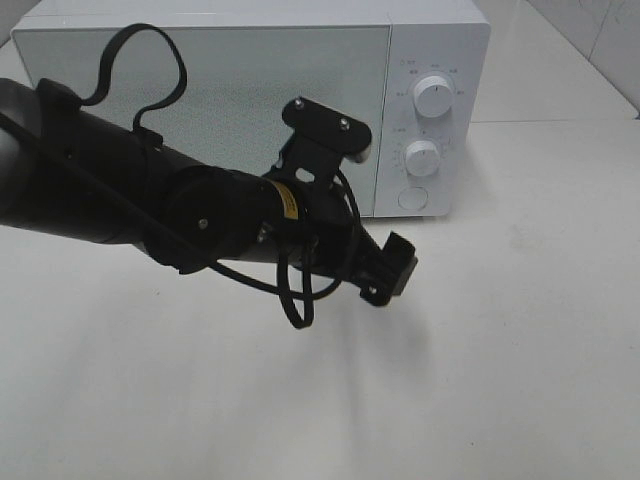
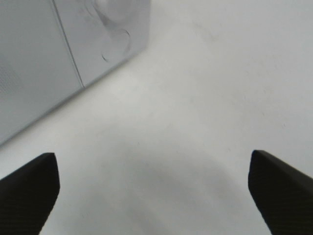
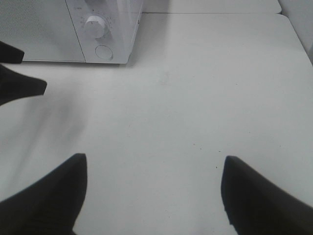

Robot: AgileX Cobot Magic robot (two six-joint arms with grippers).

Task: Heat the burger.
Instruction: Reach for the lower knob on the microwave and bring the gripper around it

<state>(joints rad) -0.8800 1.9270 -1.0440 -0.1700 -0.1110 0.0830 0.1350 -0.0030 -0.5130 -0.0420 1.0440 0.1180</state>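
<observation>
Cable [image 1: 295, 290] loops off the left arm [image 1: 120, 190], which lies slanted across the front of the microwave [image 1: 200, 60]. It reaches past the middle, so that the left pincer [image 2: 152, 154] hangs over the counter [image 1: 520, 380] just in front of the oven's lower right corner. Its wrist view shows the fingers spread wide with only bare counter between them, so it holds nothing. That spot, I judge, suits work on the control strip rather than on the door [image 1: 240, 70], which looks shut and flush with the casing.

No burger shows in any view. It may sit behind that door, but the frosted panel gives nothing away, so I cannot tell where it is.

Right of the door come the upper knob [image 1: 434, 97], the lower knob [image 1: 422, 157] and, lowest, the round button [image 1: 412, 199]. All are near the left pincer and none is touched. If the burger is inside, heating it probably takes a turn of a knob, which would call for narrowing the fingers around it.

The right pincer [image 3: 154, 159] is outside the high view. Its own camera shows it wide too, empty, above the counter and well apart from the oven, likely to leave the left arm room.
</observation>
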